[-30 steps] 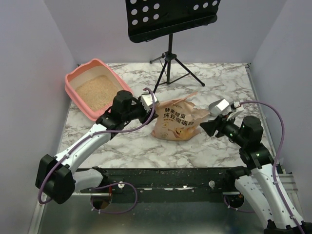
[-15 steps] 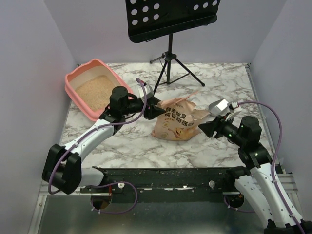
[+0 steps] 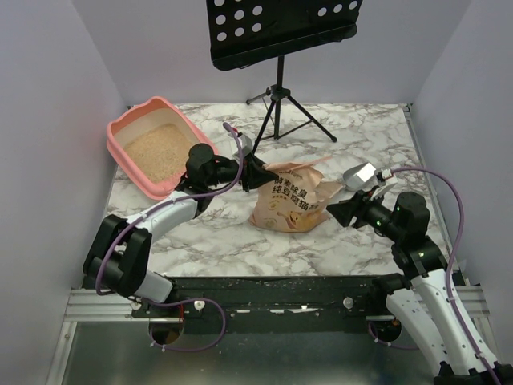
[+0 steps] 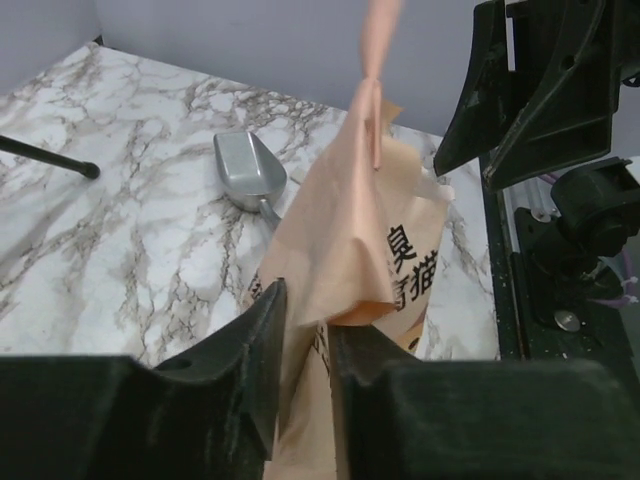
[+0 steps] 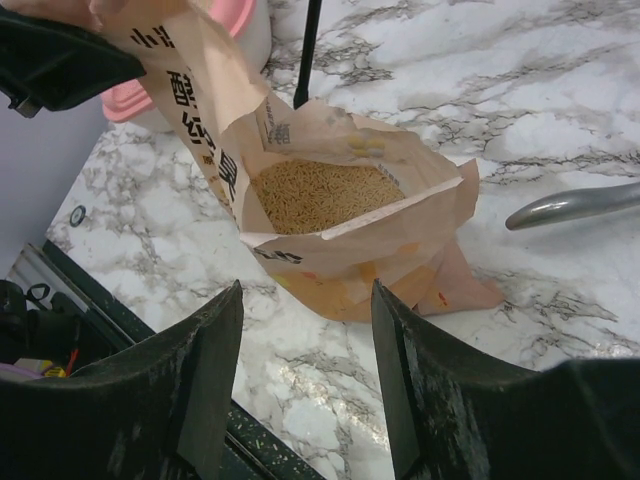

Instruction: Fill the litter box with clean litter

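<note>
The salmon-pink litter box stands at the far left, with beige clean litter in it. Its corner shows in the right wrist view. The crinkled orange-tan bag lies in the middle of the table. Its mouth is open towards my right wrist camera and shows more litter inside. My left gripper is shut on the bag's upper left edge, with the paper pinched between its fingers. My right gripper is open and empty, just right of the bag.
A black music stand rests its tripod on the far middle of the table; one leg runs close behind the bag. A silver metal scoop lies on the marble beside the bag. Purple walls enclose the table.
My left gripper has moved slightly right and up beside the bag, and has closed on its upper edge. The right arm has barely moved.
</note>
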Controlling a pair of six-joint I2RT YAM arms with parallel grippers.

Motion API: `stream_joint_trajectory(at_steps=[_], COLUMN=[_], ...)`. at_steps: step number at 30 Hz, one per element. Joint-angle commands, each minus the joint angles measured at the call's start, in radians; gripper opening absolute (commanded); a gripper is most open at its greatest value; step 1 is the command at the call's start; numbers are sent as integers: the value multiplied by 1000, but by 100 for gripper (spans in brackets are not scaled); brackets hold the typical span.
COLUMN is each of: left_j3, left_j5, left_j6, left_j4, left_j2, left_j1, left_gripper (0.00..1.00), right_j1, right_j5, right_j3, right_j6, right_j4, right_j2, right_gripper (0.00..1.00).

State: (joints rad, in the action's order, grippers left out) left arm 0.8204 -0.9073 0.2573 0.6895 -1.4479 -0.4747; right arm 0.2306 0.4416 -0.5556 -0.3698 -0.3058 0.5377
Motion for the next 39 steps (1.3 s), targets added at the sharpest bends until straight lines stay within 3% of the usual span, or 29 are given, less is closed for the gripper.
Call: stream_joint_trajectory(at_steps=[1, 4, 9, 21, 27, 30, 34, 37, 39], left_j3=[17, 6, -15, -85, -144, -181, -193, -208, -220], left_j5=[-41, -53, -71, 15, 59, 110, 125, 183, 231], left_j6=[33, 77, 103, -76, -176, -173, -113, -72, -53], left_j4=[126, 201, 237, -287, -482, -466, -464, -459, -461], left_j2=[-42, -75, -59, 303, 466, 535, 566, 601, 639], left_j1=[1, -1, -1, 54, 119, 120, 120, 117, 113], left_gripper=[21, 3, 0, 0, 0, 0, 0, 0, 0], right_j1=[6, 7, 7, 7, 6, 6, 7, 7, 6], right_j5=[17, 13, -15, -55, 28, 161, 215, 221, 313], right_j3=[22, 20, 8, -33, -21, 0, 66, 40, 23], right_j6=[-11, -17, -15, 22, 29, 37, 2, 58, 115], right_j4=[10, 5, -10, 33, 196, 345, 616, 674, 712], right_j2=[-7, -16, -30, 19, 56, 90, 166, 264, 332], right_gripper=[62, 62, 62, 62, 62, 68, 73, 73, 73])
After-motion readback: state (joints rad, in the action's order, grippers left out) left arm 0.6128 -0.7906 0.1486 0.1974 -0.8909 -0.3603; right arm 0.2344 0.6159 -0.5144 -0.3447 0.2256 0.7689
